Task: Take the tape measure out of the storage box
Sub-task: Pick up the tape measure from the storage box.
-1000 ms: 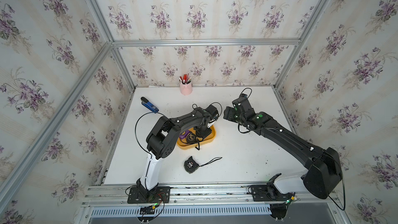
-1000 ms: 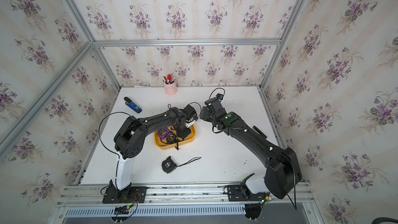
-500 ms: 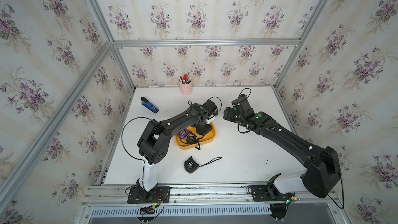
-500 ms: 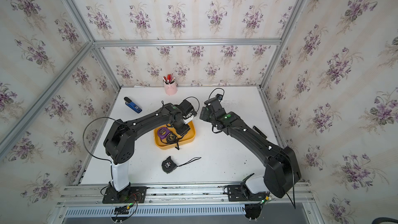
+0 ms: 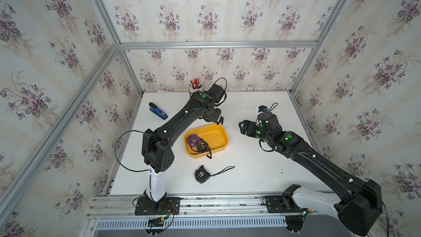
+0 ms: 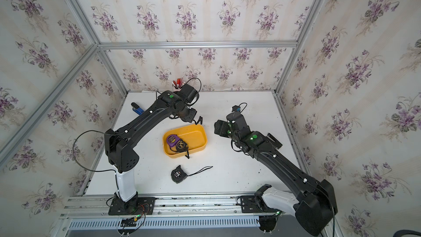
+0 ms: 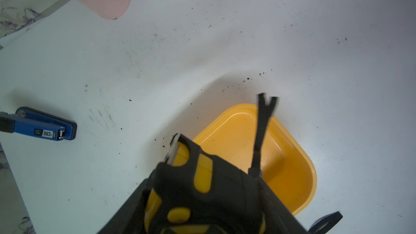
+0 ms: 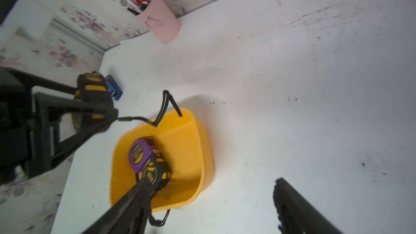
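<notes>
Yellow-black tape measure [image 7: 202, 176] in left end effector [image 8: 95, 102]; storage box [image 7: 229, 136] nearby.

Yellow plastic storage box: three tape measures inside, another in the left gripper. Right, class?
No, two: the yellow plastic storage box holds a purple tape measure and a black-yellow one, per both top views. The left gripper grips another tape measure.

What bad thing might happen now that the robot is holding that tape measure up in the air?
1. The tape measure in the left gripper has a strap dangling right by the rim of the storage box. It might catch there and tug the box along.
2. The pink pen cup stands close behind that arm, so a swing backwards might knock it over.
</notes>
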